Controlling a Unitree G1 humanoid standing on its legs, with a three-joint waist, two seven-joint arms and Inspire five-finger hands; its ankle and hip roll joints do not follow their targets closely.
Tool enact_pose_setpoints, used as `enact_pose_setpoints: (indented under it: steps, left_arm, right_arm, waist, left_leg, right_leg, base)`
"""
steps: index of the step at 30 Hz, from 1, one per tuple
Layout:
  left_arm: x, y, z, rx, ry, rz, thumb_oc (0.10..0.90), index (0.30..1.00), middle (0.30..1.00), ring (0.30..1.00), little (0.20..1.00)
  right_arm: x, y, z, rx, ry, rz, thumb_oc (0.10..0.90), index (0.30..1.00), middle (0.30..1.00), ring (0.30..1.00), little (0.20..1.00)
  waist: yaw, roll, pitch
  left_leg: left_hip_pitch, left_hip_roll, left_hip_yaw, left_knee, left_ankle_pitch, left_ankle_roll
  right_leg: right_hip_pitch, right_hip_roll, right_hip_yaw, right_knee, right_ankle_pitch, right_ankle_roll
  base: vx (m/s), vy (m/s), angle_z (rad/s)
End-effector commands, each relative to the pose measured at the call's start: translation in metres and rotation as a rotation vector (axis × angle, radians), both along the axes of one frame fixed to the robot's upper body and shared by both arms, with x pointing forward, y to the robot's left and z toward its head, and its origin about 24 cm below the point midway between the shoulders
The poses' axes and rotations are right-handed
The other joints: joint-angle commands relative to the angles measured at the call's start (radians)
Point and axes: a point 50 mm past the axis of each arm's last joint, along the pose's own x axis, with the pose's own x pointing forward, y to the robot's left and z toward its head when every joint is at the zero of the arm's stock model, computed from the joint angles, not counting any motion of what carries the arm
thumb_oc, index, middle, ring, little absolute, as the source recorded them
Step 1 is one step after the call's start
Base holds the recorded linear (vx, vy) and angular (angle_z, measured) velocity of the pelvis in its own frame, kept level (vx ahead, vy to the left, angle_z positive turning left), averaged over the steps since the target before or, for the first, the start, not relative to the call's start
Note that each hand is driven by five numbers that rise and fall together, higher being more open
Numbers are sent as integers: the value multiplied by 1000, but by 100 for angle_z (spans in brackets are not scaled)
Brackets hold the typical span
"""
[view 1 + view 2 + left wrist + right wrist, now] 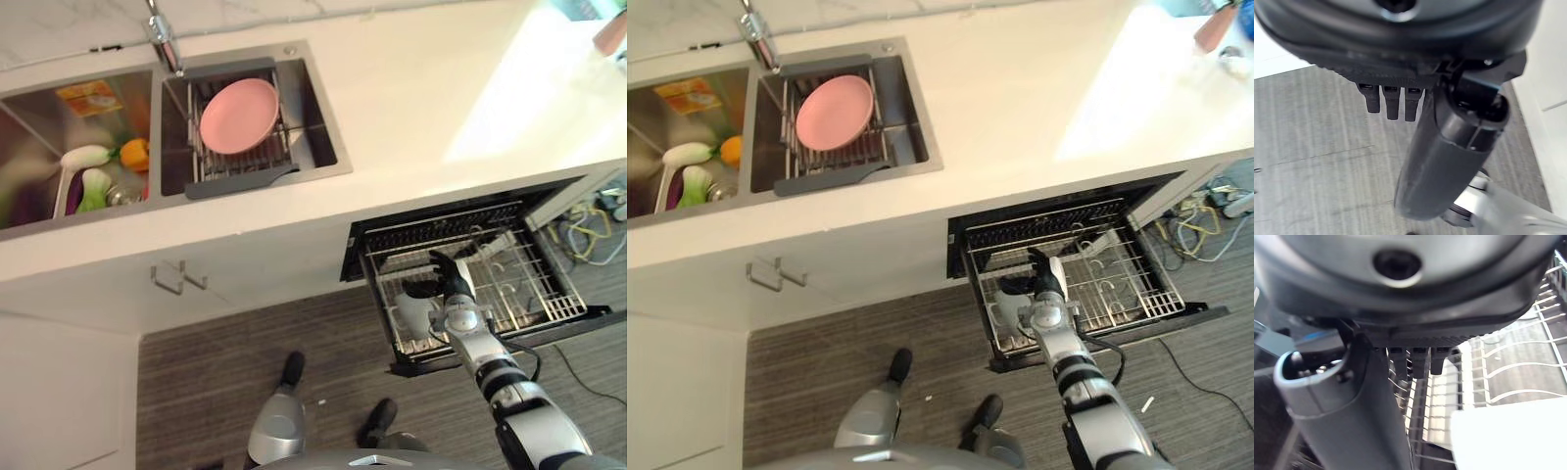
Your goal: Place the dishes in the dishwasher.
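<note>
Left eye view: one pink plate [239, 115] on sink rack [201, 157], one white mug [415, 313] in dishwasher rack [549, 294]; right hand [446, 284] over it, fingers relaxed, empty.

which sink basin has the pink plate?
The basin nearer the dishwasher: the pink plate lies on a wire rack in it. The other basin holds a mix of colourful items.
</note>
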Motion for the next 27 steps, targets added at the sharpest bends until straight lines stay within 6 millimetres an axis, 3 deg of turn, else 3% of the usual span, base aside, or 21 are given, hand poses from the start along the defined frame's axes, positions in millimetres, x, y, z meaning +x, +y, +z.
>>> enact_pose_setpoints:
  steps: [1, 7, 8, 11, 13, 14, 15, 16, 17, 18, 20, 21, 22, 24, 25, 27]
  left_arm:
    - [-12, 4, 1, 19, 58, -11, 800, 900, 900, 900, 900]
    - [0, -3, -1, -3, -13, 56, 800, 900, 900, 900, 900]
    - [21, 0, 2, 21, -94, 49, 800, 900, 900, 900, 900]
    - [35, -2, 4, 44, -151, 2, 800, 900, 900, 900, 900]
    - [33, -3, 4, 62, -151, -39, 800, 900, 900, 900, 900]
    - [32, -4, 4, 61, -149, -40, 800, 900, 900, 900, 900]
    - [29, -3, 4, 71, -140, -49, 800, 900, 900, 900, 900]
    - [29, -3, 4, 71, -140, -49, 800, 900, 900, 900, 900]
    - [26, -3, 4, 72, -127, -46, 800, 900, 900, 900, 900]
    - [20, -2, 2, 82, -85, -55, 800, 900, 900, 900, 900]
    - [23, -2, 2, 96, -72, -102, 800, 900, 900, 900, 900]
    - [25, -6, 1, 92, -63, -145, 800, 900, 900, 900, 900]
    - [38, -13, 1, 82, -79, -238, 800, 900, 900, 900, 900]
    - [42, -12, 2, 83, -84, -265, 800, 900, 900, 900, 900]
    - [46, -11, 2, 84, -96, -257, 800, 900, 900, 900, 900]
    - [45, -8, 3, 84, -90, -218, 800, 900, 900, 900, 900]
  right_arm:
    - [-7, -32, 37, -134, -205, -8, 800, 900, 900, 900, 900]
    - [-38, -33, 56, -72, -350, 5, 800, 900, 900, 900, 900]
    - [-45, -36, 63, -53, -394, -23, 800, 900, 900, 900, 900]
    - [-47, -33, 70, -14, -431, -19, 800, 900, 900, 900, 900]
    - [-49, -36, 77, -18, -461, -26, 800, 900, 900, 900, 900]
    - [-49, -36, 77, -19, -459, -25, 800, 900, 900, 900, 900]
    - [-51, -38, 79, -17, -471, -35, 800, 900, 900, 900, 900]
    - [-51, -38, 79, -17, -471, -35, 800, 900, 900, 900, 900]
    - [-52, -38, 82, -7, -487, -43, 800, 900, 900, 900, 900]
    - [-55, -43, 89, -17, -515, -71, 800, 900, 900, 900, 900]
    - [-60, -52, 95, -25, -542, -116, 800, 900, 900, 900, 900]
    - [-62, -57, 100, -28, -567, -142, 800, 900, 900, 900, 900]
    - [-69, -67, 104, -43, -589, -204, 800, 900, 900, 900, 900]
    - [-69, -67, 106, -18, -617, -241, 800, 900, 900, 900, 900]
    - [-67, -67, 110, -1, -650, -271, 800, 900, 900, 900, 900]
    - [-62, -66, 113, 32, -690, -307, 800, 900, 900, 900, 900]
  waist:
    - [-24, 3, -116]
    - [-80, 16, -124]
    - [-102, 15, -87]
    - [-119, 24, -65]
    - [-142, 33, -67]
    - [-140, 34, -65]
    - [-157, 41, -73]
    - [-157, 41, -73]
    - [-173, 49, -84]
    - [-202, 64, -112]
    - [-228, 80, -138]
    - [-240, 90, -154]
    - [-254, 96, -167]
    - [-255, 71, -172]
    - [-246, 54, -163]
    - [-233, 52, -142]
  left_leg:
    - [20, 64, 69, 22, -53, -33]
    - [20, 108, 100, 89, -58, -55]
    - [-56, 106, 132, 234, -49, -80]
    - [-114, 101, 145, 324, -4, -97]
    - [-80, 145, 162, 302, -17, -100]
    - [-73, 146, 165, 299, -17, -100]
    - [-38, 188, 188, 272, -15, -102]
    - [-38, 188, 188, 272, -15, -102]
    - [-10, 222, 207, 247, -7, -102]
    - [36, 289, 255, 178, 31, -111]
    - [62, 316, 272, 136, 29, -120]
    - [74, 307, 281, 99, 11, -123]
    - [85, 258, 295, 49, -35, -127]
    - [120, 157, 289, 13, -99, -84]
    - [129, 115, 300, 12, -113, -54]
    - [145, 84, 318, 15, -125, -17]
  right_leg:
    - [8, -85, 50, 21, -89, 89]
    - [11, -47, 103, 22, -130, 68]
    - [23, -55, 101, 22, -142, 57]
    - [26, -77, 94, 18, -132, 55]
    - [27, -104, 98, 23, -115, 69]
    - [30, -104, 100, 23, -115, 69]
    - [26, -126, 100, 30, -99, 83]
    - [26, -126, 100, 30, -99, 83]
    - [18, -147, 99, 39, -87, 96]
    - [-4, -189, 100, 60, -70, 123]
    - [-21, -230, 94, 75, -46, 148]
    - [-28, -256, 84, 79, -35, 165]
    - [-46, -318, 66, 98, 13, 180]
    - [-96, -397, 111, 173, 81, 180]
    - [-122, -420, 146, 213, 103, 179]
    - [-168, -407, 173, 313, 93, 162]
  base:
    - [65, -78, -22]
    - [-8, -98, -30]
    - [-162, -82, -11]
    - [-128, 58, 24]
    - [-39, 203, -5]
    - [-19, 253, -13]
    - [-7, 146, -11]
    - [-20, 294, 6]
    - [-38, 465, 7]
    - [-69, 657, 10]
    - [-83, 580, 36]
    - [-98, 694, 61]
    - [-75, 756, 60]
    - [-72, 684, 60]
    - [-108, 551, 39]
    - [-90, 486, -3]
